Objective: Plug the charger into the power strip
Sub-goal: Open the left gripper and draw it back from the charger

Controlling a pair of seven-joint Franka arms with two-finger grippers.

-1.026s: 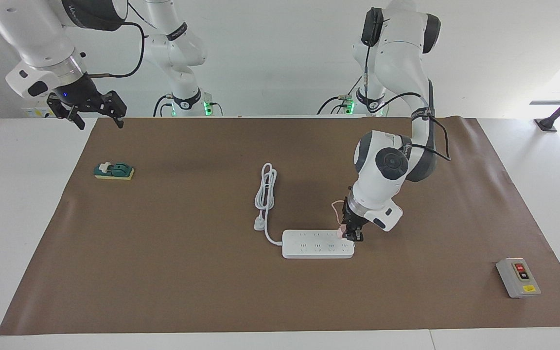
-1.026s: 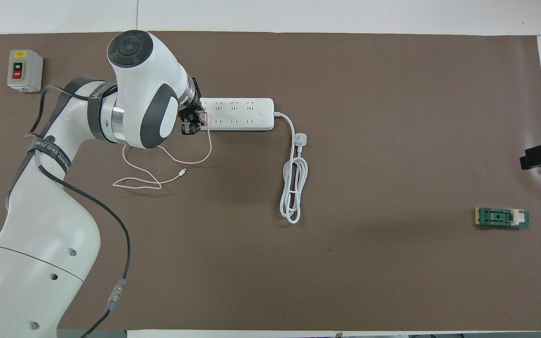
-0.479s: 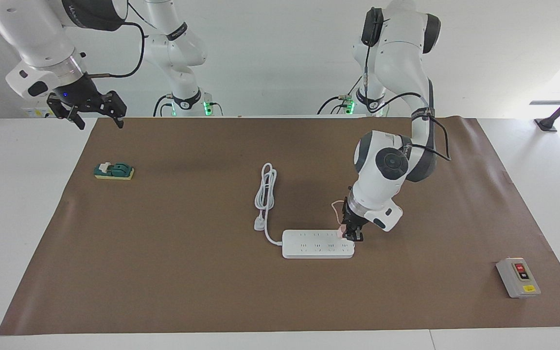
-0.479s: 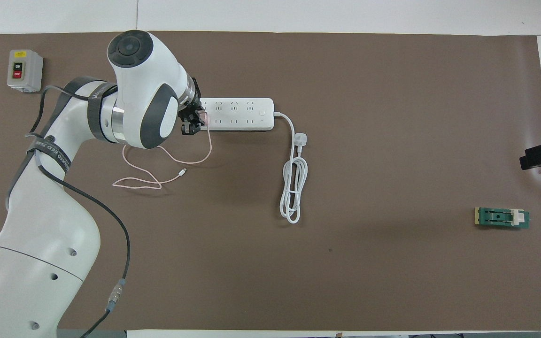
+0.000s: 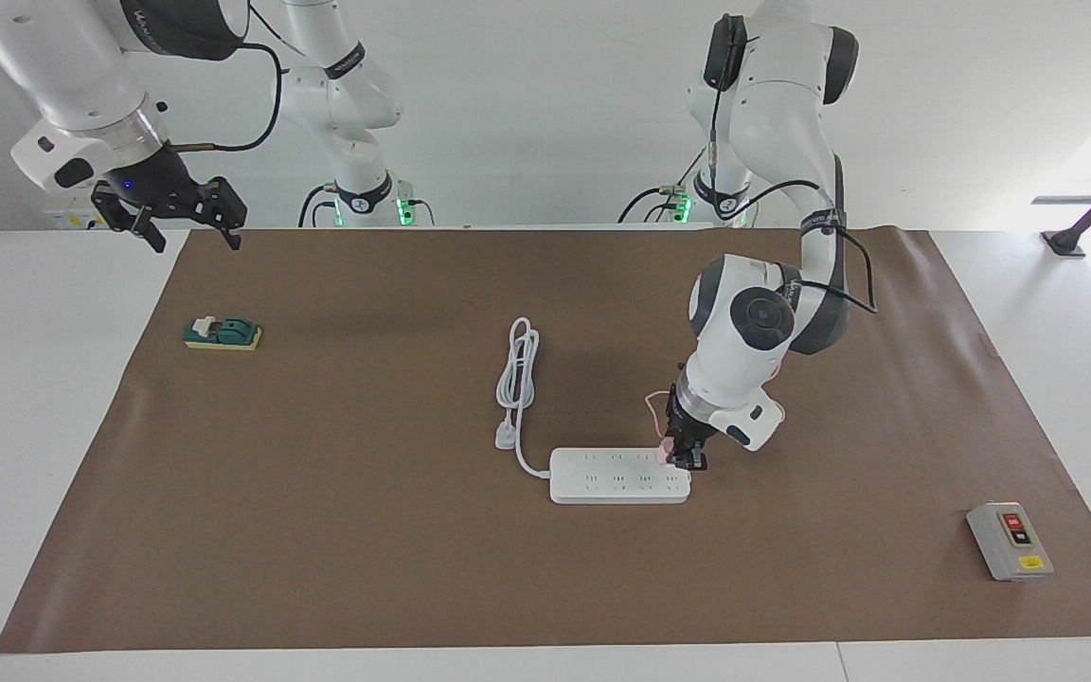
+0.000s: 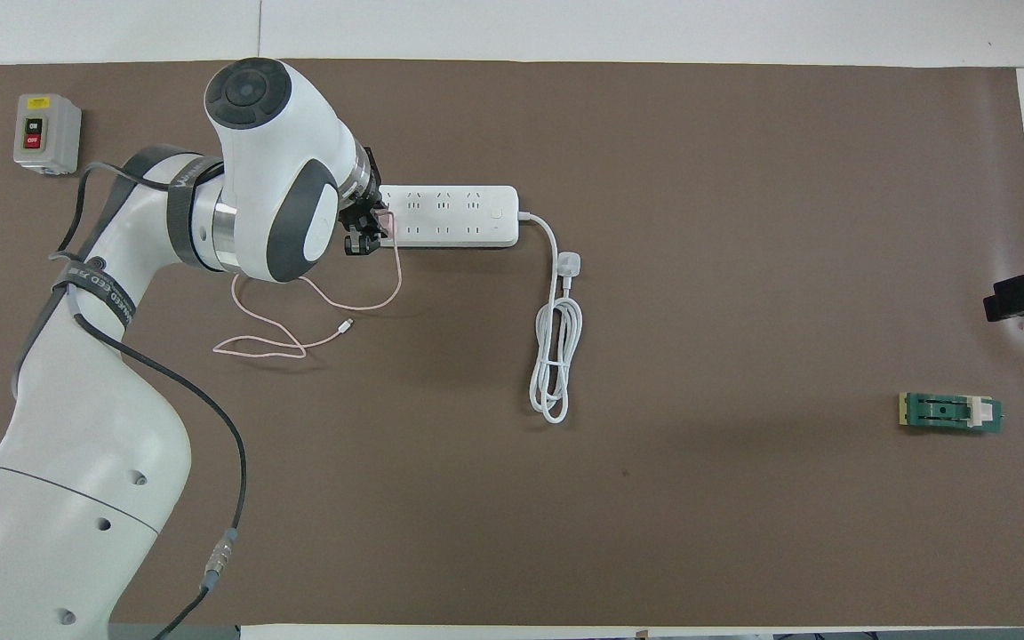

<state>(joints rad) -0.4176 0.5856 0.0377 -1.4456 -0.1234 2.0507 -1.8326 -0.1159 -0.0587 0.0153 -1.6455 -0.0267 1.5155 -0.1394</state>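
The white power strip lies flat on the brown mat; it also shows in the overhead view. Its thick white cord lies coiled nearer to the robots, ending in a white plug. My left gripper points down at the strip's end toward the left arm's end of the table, shut on the pale-pink charger. The charger sits on the strip's last socket in the row nearer the robots. Its thin pink cable trails over the mat. My right gripper waits open, raised over the table's corner.
A grey box with red and black buttons stands at the left arm's end of the table. A small green block lies at the right arm's end. The brown mat covers most of the table.
The left arm's wrist has shifted very slightly; its gripper stays at the strip's end with the charger. The right arm has not moved.
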